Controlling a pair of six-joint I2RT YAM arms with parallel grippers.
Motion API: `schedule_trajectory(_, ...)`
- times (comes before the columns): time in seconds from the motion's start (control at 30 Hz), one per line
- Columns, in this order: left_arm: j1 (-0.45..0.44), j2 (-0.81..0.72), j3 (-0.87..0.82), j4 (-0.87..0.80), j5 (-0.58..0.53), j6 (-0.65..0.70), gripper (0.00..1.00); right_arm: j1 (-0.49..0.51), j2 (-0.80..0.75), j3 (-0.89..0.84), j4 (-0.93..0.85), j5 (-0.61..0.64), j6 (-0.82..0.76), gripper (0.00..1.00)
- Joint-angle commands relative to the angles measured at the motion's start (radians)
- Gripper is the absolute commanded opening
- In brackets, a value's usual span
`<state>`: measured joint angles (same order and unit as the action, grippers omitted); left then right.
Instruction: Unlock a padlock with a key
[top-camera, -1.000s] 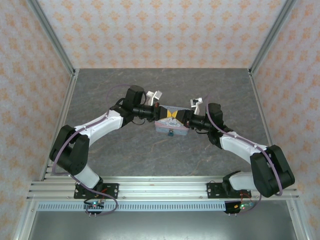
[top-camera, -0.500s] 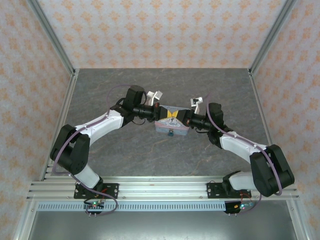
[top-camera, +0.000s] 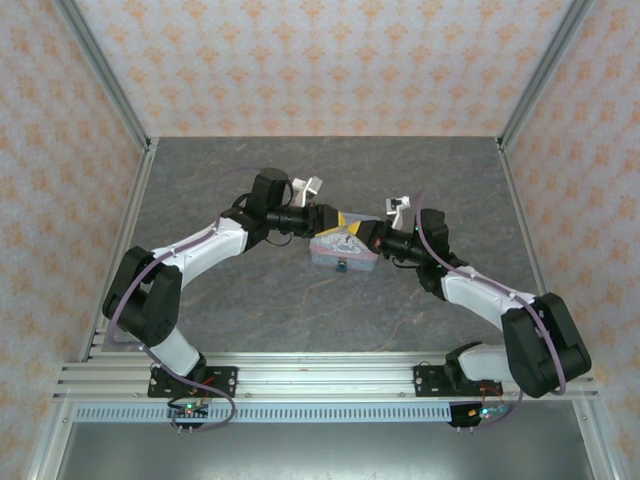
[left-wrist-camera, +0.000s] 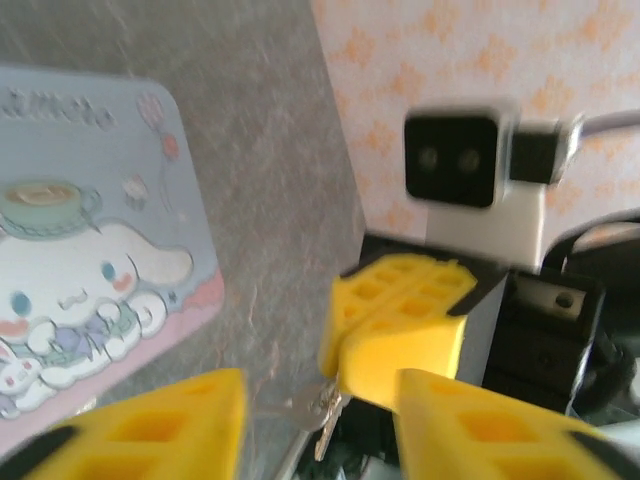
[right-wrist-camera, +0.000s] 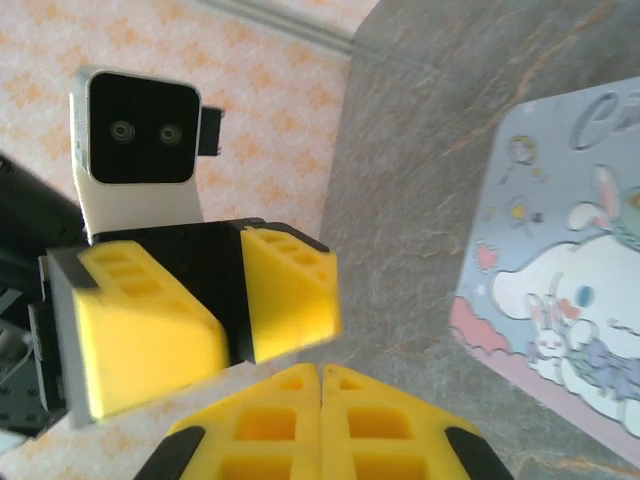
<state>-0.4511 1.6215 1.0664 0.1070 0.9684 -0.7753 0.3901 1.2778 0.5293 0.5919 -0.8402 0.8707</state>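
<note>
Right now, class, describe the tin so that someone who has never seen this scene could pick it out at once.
Start at the grey table and go to its middle, where the left arm and right arm meet. The tin lies there: a pale, round-cornered rectangle printed with a white long-eared cartoon figure, far bigger than the tiny teal padlock at its near side.

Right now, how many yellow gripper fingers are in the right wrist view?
4. Two on the right gripper, pressed together at the bottom edge; two on the left gripper, spread apart at left, facing it. None looks hidden.
</note>
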Motion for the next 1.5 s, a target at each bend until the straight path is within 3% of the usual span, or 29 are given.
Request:
schedule_trajectory(0.0,0.018,-0.078,-0.088,0.167,-0.186,-0.188,0.57,0.004,-0.058,-0.039,0.03,0.174,0.08,0.0)
schedule_trajectory(0.2,-0.001,-0.184,-0.324,0.449,-0.441,-0.522,0.64,0.055,-0.089,-0.081,0.056,0.417,0.191,0.0)
schedule_trajectory(0.4,-0.095,-0.225,-0.339,0.455,-0.567,-0.582,0.62,0.173,-0.089,-0.047,0.06,0.586,0.221,0.0)
schedule_trajectory(0.63,-0.145,-0.149,-0.315,0.535,-0.592,-0.674,0.52,0.244,-0.075,-0.002,0.064,0.608,0.122,0.0)
schedule_trajectory(0.83,-0.159,-0.12,-0.357,0.589,-0.651,-0.882,0.44,0.34,-0.178,0.053,-0.201,0.766,-0.285,0.0)
schedule_trajectory(0.97,-0.158,-0.17,-0.336,0.442,-0.648,-0.926,0.4,0.355,-0.236,0.042,-0.253,0.839,-0.451,0.0)
schedule_trajectory(1.07,-0.159,-0.188,-0.277,0.306,-0.607,-0.925,0.37,0.356,-0.247,0.055,-0.274,0.833,-0.507,0.0)
schedule_trajectory(1.47,-0.178,-0.16,-0.163,0.231,-0.534,-0.966,0.37,0.378,-0.184,0.139,-0.298,0.799,-0.594,0.0)
